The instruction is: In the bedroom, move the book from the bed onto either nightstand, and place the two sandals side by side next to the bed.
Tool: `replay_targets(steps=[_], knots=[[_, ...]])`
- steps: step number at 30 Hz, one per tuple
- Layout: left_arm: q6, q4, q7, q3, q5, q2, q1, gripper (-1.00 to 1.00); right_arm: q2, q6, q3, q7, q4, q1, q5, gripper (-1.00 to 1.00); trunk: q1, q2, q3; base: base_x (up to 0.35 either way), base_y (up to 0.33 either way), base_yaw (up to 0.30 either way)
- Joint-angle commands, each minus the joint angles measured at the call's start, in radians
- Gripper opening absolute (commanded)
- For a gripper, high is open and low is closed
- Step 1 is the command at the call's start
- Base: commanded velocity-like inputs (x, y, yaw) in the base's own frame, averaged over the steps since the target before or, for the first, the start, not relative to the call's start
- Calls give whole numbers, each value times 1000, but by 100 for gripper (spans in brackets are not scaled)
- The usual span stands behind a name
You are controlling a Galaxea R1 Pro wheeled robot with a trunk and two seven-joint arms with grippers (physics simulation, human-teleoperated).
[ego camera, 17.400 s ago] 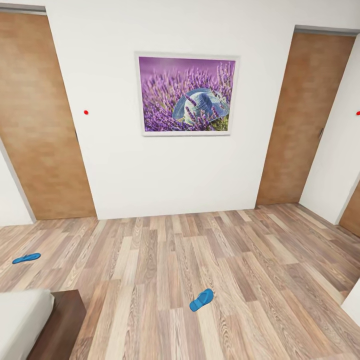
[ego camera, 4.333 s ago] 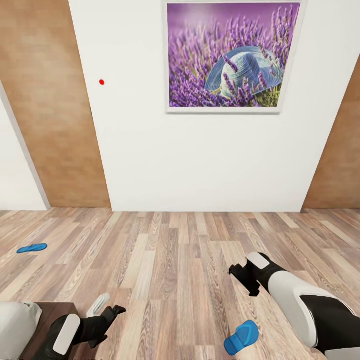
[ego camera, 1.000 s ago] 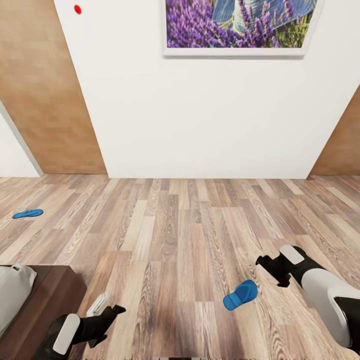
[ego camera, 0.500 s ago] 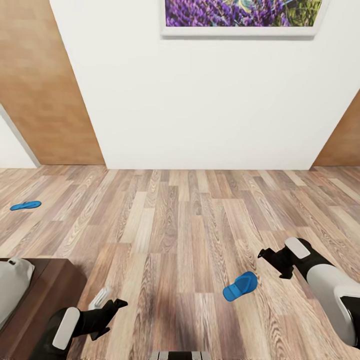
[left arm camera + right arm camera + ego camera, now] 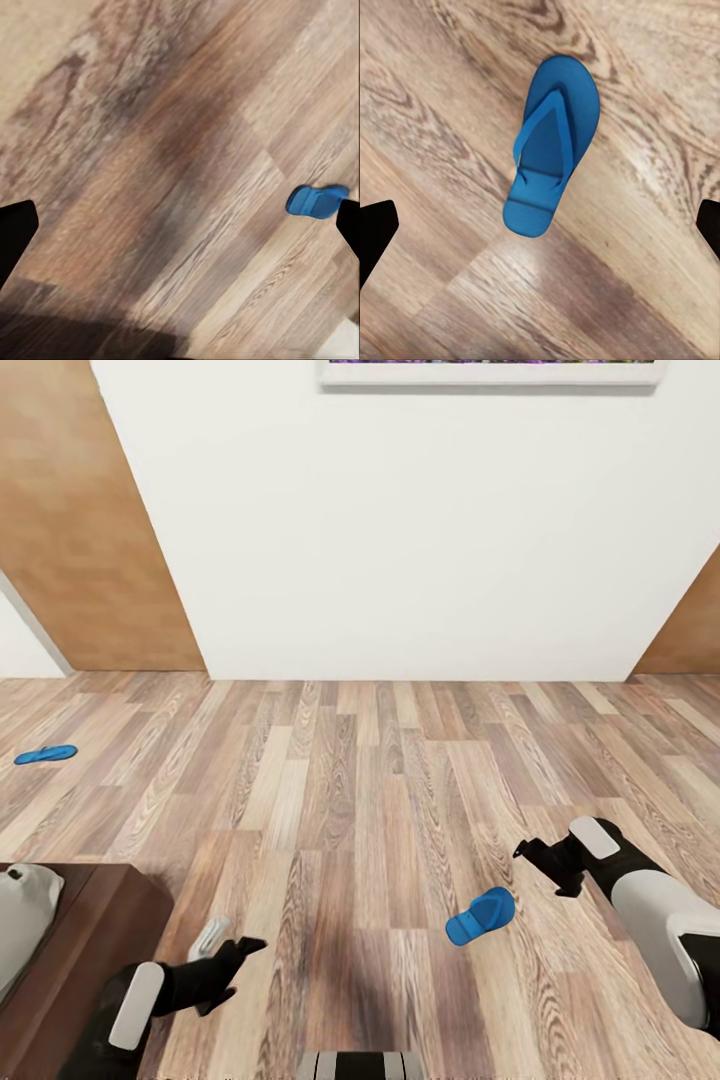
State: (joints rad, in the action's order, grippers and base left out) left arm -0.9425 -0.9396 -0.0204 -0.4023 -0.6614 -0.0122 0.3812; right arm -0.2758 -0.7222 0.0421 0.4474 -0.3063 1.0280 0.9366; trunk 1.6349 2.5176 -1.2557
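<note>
I see 1 blue sandal (image 5: 481,916) flat on the wood floor (image 5: 360,780) at lower right of the head view, its long axis slanting up-right toward my nearer, open, empty right gripper (image 5: 540,857), while my open left gripper (image 5: 232,958) sits lower left.

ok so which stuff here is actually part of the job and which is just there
Part of the job:
- near sandal
- far sandal
- bed
- right gripper, open above the near sandal
- left gripper, open

Just there:
- picture frame
- door
</note>
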Motion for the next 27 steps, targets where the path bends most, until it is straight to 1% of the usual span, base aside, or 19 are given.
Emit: replay_targets(steps=[1, 3, 4, 5, 11, 14, 22, 27], knots=[[-6, -2, -18, -2, 1, -2, 1, 100, 0, -6, 4, 9, -2, 4, 6, 100, 0, 1, -5, 0, 0, 0], [-6, -3, -51, 5, -1, -2, 1, 100, 1, -15, 4, 9, -2, 10, 7, 100, 1, 1, -13, 0, 0, 0], [-6, -4, -84, 13, -1, -2, 1, 100, 1, -26, 4, 9, -2, 17, 7, 100, 2, 1, -16, 0, 0, 0], [-6, -4, -100, 17, -2, -2, 1, 100, 2, -32, 4, 9, -2, 20, 7, 100, 2, 2, -20, 0, 0, 0], [-4, -2, -173, 39, -3, 0, 1, 100, 7, -48, 4, 9, -1, 34, 7, 100, 5, 3, -43, 0, 0, 0], [-2, 2, -199, 44, -3, 1, 1, 100, 13, -52, 4, 10, -1, 39, 7, 100, 6, 4, -55, 0, 0, 0], [-4, 1, -229, 48, -3, 7, 1, 100, 29, -54, 3, 9, -1, 48, 7, 100, 10, 6, -86, 0, 0, 0], [-6, -1, -255, 48, -3, 23, 1, 100, 33, -54, 3, 9, -1, 56, 8, 100, 12, 7, -105, 0, 0, 0]])
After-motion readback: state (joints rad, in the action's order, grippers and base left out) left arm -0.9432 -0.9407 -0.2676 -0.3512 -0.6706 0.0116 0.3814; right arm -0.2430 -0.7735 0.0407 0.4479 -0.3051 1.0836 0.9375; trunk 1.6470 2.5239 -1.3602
